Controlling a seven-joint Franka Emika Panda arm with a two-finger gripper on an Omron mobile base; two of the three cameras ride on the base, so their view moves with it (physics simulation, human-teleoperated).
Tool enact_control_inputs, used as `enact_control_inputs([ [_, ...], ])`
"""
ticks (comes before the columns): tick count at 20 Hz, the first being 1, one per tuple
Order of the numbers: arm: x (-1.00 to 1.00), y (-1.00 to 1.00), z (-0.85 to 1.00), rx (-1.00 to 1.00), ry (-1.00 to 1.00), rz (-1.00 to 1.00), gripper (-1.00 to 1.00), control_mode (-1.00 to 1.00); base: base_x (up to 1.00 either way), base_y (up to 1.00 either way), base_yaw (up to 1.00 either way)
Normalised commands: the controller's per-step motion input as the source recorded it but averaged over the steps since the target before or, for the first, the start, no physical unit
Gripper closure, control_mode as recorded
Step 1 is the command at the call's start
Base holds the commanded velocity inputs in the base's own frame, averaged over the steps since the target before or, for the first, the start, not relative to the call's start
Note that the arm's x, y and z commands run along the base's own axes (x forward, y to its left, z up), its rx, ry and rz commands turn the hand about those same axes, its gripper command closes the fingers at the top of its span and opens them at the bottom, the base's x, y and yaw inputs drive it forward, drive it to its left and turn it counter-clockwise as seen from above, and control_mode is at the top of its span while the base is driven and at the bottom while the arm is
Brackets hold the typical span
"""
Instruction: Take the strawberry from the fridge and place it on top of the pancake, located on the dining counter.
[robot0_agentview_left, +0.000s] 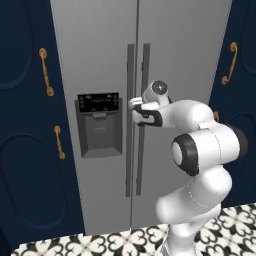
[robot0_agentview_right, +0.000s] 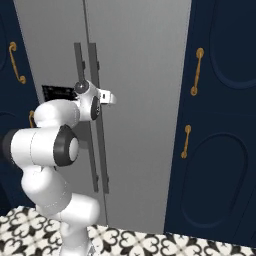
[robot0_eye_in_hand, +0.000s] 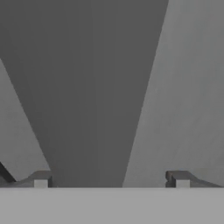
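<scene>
The grey steel fridge (robot0_agentview_left: 100, 60) stands with both doors closed, and the strawberry is hidden behind them. My gripper (robot0_agentview_left: 133, 104) is pushed up against the pair of dark vertical handles (robot0_agentview_left: 130, 150) at mid height, beside the black control panel (robot0_agentview_left: 98, 102). In the hand view the gripper (robot0_eye_in_hand: 111, 179) is open. Its fingertips (robot0_eye_in_hand: 41, 179) stand wide apart, and a dark handle (robot0_eye_in_hand: 87, 109) runs between them without touching either pad. From the right the gripper (robot0_agentview_right: 113, 98) shows just off the handles (robot0_agentview_right: 93, 125). The pancake and the dining counter are out of view.
Navy cabinets with brass handles (robot0_agentview_left: 46, 72) flank the fridge on both sides (robot0_agentview_right: 198, 70). The recessed dispenser (robot0_agentview_left: 101, 132) sits left of the handles. Black-and-white patterned floor tiles (robot0_agentview_left: 115, 245) lie below. My own elbow (robot0_agentview_left: 200, 145) bulks close to the right door.
</scene>
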Motion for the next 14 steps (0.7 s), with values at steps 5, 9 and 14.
enact_control_inputs([
  [5,0.23,-0.37,-0.22,-0.04,0.15,-0.14,1.0,-1.0,0.0,0.0,0.0],
  [9,0.0,-0.99,0.0,0.0,0.37,-0.19,1.0,-1.0,0.0,0.0,0.0],
  [14,-0.48,-1.0,0.03,0.05,0.02,-0.03,1.0,-1.0,0.0,0.0,0.0],
])
